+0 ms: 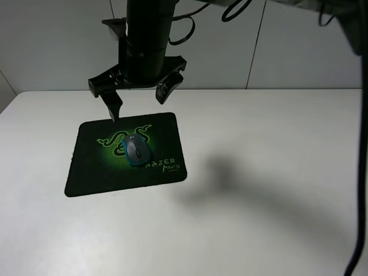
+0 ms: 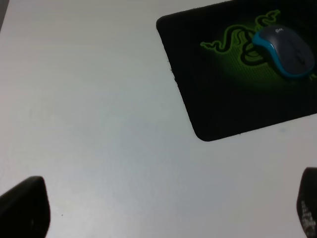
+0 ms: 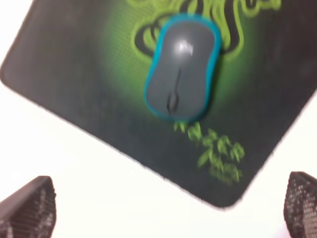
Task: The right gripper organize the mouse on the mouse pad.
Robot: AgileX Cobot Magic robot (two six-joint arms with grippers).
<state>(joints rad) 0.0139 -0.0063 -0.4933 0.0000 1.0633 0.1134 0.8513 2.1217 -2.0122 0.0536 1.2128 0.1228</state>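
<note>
- One mouse [image 1: 137, 150] lies on the mouse pad [image 1: 92, 172], near its middle and partly over the green snake logo, left of centre in the high view.
- Above the pad's far edge, in the upper left of that view, the right gripper [image 1: 138, 102] hangs with its two fingers spread wide, touching nothing.
- Its wrist view shows the mouse lying clear of both fingertips.
- Left gripper [image 2: 167, 206] is also spread wide over the bare white table [image 2: 99, 124], with pad and mouse at the upper right of its frame.
</note>
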